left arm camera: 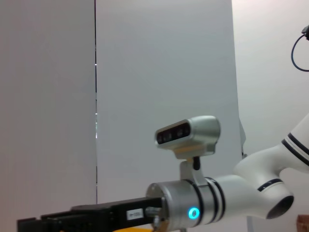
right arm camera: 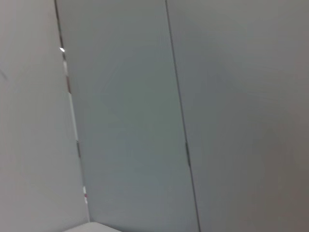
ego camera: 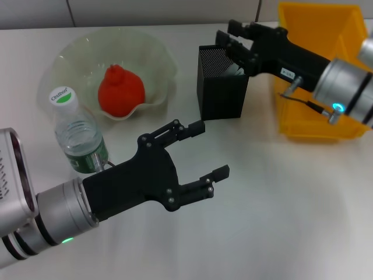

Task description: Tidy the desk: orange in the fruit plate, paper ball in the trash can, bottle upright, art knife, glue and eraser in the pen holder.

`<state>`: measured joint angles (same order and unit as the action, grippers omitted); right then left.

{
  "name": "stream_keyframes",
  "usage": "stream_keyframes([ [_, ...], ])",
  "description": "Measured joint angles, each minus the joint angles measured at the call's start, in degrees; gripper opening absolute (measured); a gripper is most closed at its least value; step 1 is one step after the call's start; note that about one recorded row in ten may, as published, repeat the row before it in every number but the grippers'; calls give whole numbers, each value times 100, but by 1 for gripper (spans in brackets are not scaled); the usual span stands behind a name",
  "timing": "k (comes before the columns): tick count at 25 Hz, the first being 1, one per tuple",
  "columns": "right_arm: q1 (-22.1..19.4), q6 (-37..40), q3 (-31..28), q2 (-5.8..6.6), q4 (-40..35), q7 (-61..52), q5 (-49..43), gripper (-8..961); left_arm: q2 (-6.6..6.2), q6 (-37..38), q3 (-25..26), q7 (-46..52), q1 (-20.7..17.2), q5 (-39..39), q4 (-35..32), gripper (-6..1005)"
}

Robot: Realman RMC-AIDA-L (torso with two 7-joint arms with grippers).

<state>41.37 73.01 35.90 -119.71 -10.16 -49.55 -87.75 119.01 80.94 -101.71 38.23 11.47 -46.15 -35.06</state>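
Note:
The orange (ego camera: 119, 88) lies in the pale green fruit plate (ego camera: 76, 52) at the back left. The bottle (ego camera: 76, 133) stands upright in front of the plate, white cap up. My left gripper (ego camera: 213, 149) is open and empty, hovering over the table's middle, just right of the bottle. The black mesh pen holder (ego camera: 220, 87) stands at the back centre. My right gripper (ego camera: 232, 36) is nearly closed right above its far right corner. The yellow trash can (ego camera: 315, 35) stands at the back right, under my right arm. The paper ball is out of sight; pale stationery shows in the pen holder.
The left wrist view shows my right arm (left arm camera: 227, 203) with its wrist camera against a grey wall. The right wrist view shows only wall panels. The white table (ego camera: 280, 221) stretches to the front and right of my left gripper.

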Motion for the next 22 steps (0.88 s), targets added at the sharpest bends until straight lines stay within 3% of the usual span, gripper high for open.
stream_keyframes([
  [7, -803, 1405, 102, 35, -421, -101, -16, 454, -40, 69, 93, -226, -44, -17, 167, 783],
  [8, -1154, 1841, 374, 41, -711, -187, -34, 489, -49, 110, 128, -262, -44, -29, 227, 783],
  [10, -1308, 2018, 525, 43, -849, -202, -38, 557, -80, 164, 165, -291, -34, -43, 344, 783],
  [13, -1956, 2559, 1243, 63, -1476, -181, -167, 684, -113, 176, 172, -286, -18, -85, 416, 783],
  [15, -2069, 2640, 1309, 69, -1574, -181, -263, 768, -205, 227, 224, -93, 3, -334, 454, 783],
  [22, -2380, 3291, 1320, 109, -1767, -175, -1159, 814, -243, 403, 581, 80, -69, -693, 487, 783],
])
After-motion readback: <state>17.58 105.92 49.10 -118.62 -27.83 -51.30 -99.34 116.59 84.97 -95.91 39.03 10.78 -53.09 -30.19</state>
